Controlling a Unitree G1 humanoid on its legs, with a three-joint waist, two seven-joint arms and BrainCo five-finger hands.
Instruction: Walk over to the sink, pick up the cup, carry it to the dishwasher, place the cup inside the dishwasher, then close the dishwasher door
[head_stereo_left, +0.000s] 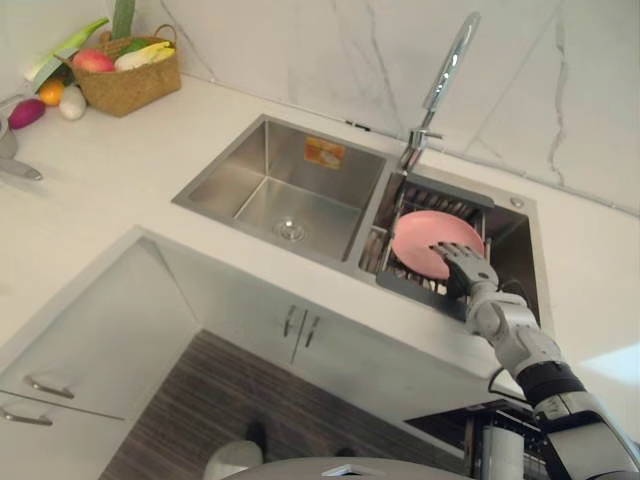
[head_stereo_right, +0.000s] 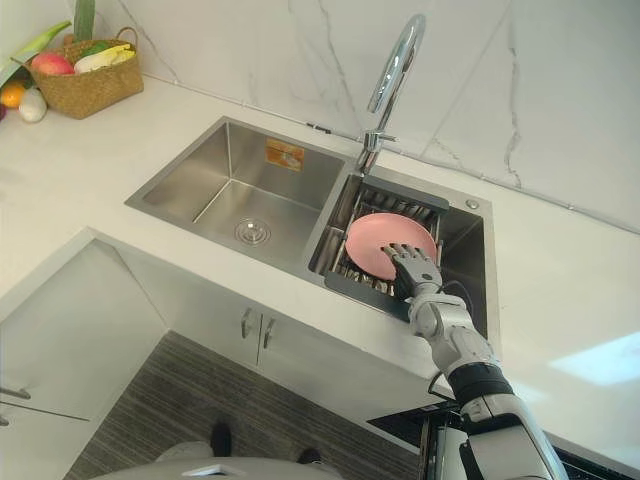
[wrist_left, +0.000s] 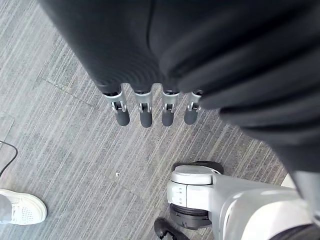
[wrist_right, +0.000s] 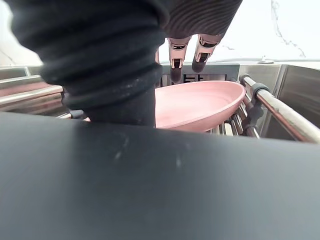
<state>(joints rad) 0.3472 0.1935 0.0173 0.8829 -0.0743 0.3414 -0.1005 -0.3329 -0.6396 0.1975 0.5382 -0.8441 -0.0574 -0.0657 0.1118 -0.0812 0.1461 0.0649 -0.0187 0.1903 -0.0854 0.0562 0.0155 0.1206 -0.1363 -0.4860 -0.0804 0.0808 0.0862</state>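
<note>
Nearest, the left hand (wrist_left: 145, 112) hung at the robot's side above the grey striped floor (wrist_left: 70, 150), its fingers straight and apart, holding nothing. A person's white shoe (wrist_left: 20, 211) stood on that floor, off to one side.

Further out, pale cabinet doors (head_stereo_right: 215, 310) with small metal handles (head_stereo_right: 253, 326) ran under the white countertop (head_stereo_right: 90, 180).

Set into the countertop was a double steel sink (head_stereo_right: 190, 165). Its left basin lay bare, with a round drain (head_stereo_right: 251, 232) and an orange sticker (head_stereo_right: 285, 154) on the back wall. The right basin held a dark dish rack (head_stereo_right: 355, 285).

The right hand (head_stereo_right: 412, 265) reached over the near edge of that rack, with its fingers (wrist_right: 177, 55) extended and uncurled, gripping nothing. They hovered just over the near part of a pink plate (head_stereo_right: 375, 240), and whether the tips touched it could not be told. The plate lay tilted in the rack, propped on the bars (wrist_right: 272, 107), with its hollow facing up.

Behind the sink, a tall chrome faucet (head_stereo_right: 392, 65) rose between the two basins.

Farthest off, in the left corner of the countertop, stood a woven basket (head_stereo_right: 85, 92) of fruit and vegetables, with an orange (head_stereo_right: 12, 95) and a pale oval piece (head_stereo_right: 33, 104) beside it. A white marbled wall (head_stereo_right: 500, 90) backed the whole counter.
</note>
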